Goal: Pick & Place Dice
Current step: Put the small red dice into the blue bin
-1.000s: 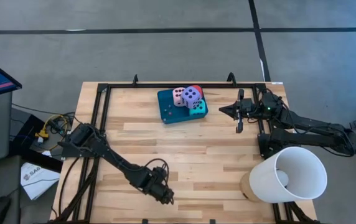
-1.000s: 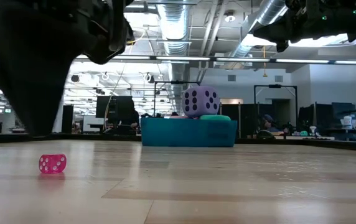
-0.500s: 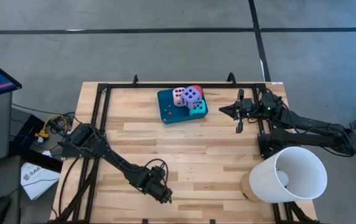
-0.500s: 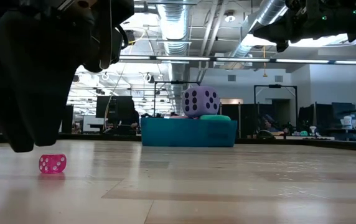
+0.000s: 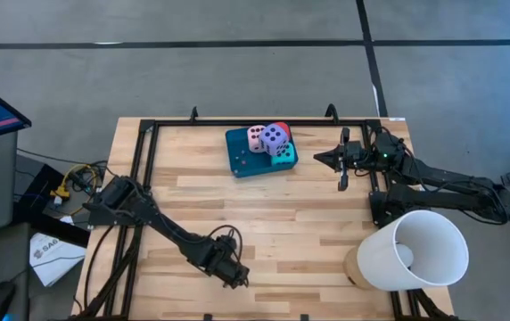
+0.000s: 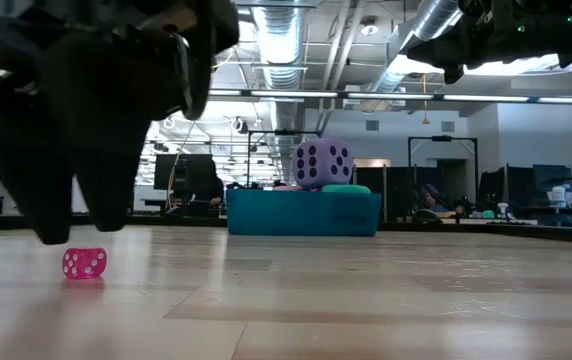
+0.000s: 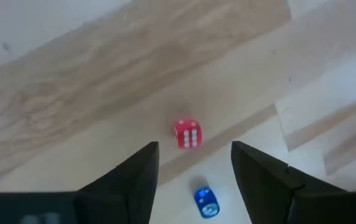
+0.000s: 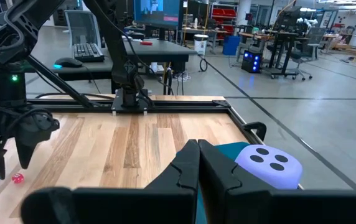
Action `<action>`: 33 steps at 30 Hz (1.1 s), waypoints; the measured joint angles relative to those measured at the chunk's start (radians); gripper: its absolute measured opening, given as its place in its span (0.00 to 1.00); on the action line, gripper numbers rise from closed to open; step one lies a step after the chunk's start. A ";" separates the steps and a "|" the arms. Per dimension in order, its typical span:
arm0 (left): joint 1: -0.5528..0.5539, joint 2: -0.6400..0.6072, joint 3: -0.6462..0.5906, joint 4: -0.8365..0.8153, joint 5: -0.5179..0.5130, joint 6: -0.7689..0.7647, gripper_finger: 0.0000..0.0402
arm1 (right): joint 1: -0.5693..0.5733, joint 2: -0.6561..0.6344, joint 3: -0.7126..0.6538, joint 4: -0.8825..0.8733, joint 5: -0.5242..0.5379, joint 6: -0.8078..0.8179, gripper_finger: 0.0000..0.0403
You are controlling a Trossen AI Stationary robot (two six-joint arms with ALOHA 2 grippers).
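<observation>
Several large dice sit piled on the teal tray (image 5: 240,160) at the table's far middle: pink (image 5: 256,137), purple (image 5: 275,136), red (image 5: 282,128) and turquoise (image 5: 283,153). The purple one (image 6: 323,163) lies on top. By the near edge, my left gripper (image 5: 234,275) points down, open, a little above the wood. A small red die (image 7: 187,134) and a small blue die (image 7: 205,201) lie on the table below it, untouched. My right gripper (image 5: 319,159) waits shut and level, in the air to the right of the tray.
A white cone-shaped shade (image 5: 413,251) stands at the near right corner. Black frame rails (image 5: 139,169) run along the table's left, far and right sides. Bare wood lies between the tray and the left gripper.
My left gripper has opened: its fingers, together a second ago, now stand apart above the small red die. It has stayed in the same spot. The dice have not moved.
</observation>
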 joint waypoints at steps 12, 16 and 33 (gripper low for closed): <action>0.003 0.000 0.000 0.000 0.000 -0.001 0.39 | 0.000 0.000 0.000 0.000 0.000 0.000 0.00; 0.003 0.000 0.000 0.000 0.000 -0.002 0.40 | 0.000 0.000 0.000 0.000 0.000 0.000 0.00; 0.002 0.000 -0.052 0.068 0.004 -0.002 0.41 | 0.000 0.000 0.000 0.000 0.000 0.000 0.00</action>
